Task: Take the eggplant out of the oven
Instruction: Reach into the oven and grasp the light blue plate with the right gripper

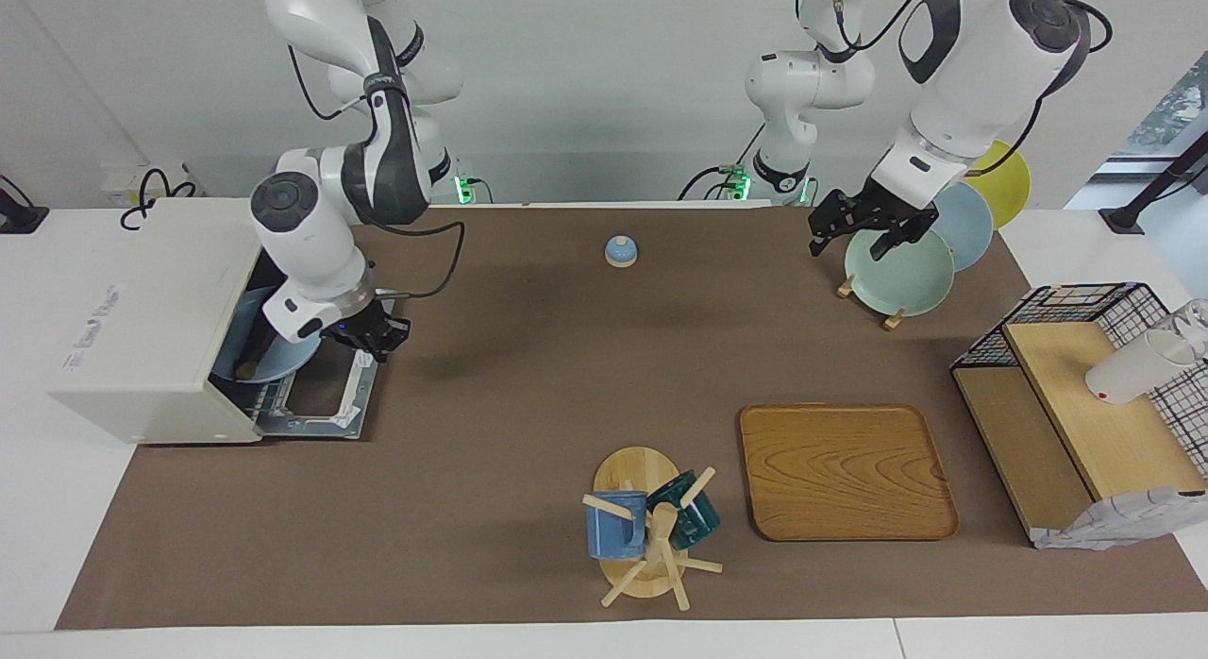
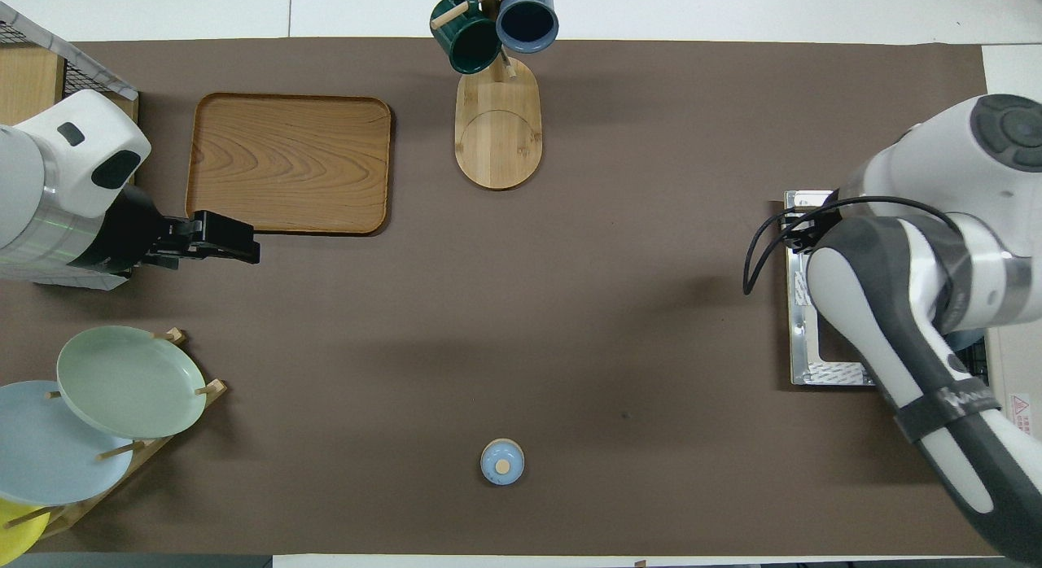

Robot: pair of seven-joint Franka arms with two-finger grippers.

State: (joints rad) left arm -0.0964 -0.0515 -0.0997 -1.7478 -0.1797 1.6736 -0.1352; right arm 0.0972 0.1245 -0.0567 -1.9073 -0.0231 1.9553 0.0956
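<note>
Eggplant (image 1: 255,355) first: where do you see it?

I see it inside the oven (image 1: 142,319), at the right arm's end of the table. It lies dark on a blue plate (image 1: 283,362) in the cavity, and my right arm hides part of it. The door (image 1: 321,395) is folded down flat on the brown mat (image 1: 491,404).

Fine. Walk me through the table, starting from the robots' edge.

Nearest that edge, about midway along it, I have a small blue bell (image 1: 621,251). At the corner by the left arm's base a wooden rack (image 1: 892,317) holds a green plate (image 1: 898,272), a pale blue one and a yellow one on edge.

And the grippers?

My right gripper (image 1: 373,336) hangs over the corner of the open door that is farther from the robots. I cannot tell how far its fingers are parted, and nothing shows between them. My left arm waits with the left gripper (image 1: 854,232) in the air by the plate rack, fingers spread wide and gripping nothing.

Along the edge away from the robots?

A wooden tray (image 1: 847,470) lies flat there, and beside it a mug stand (image 1: 651,546) carries a blue mug and a dark green one.
</note>
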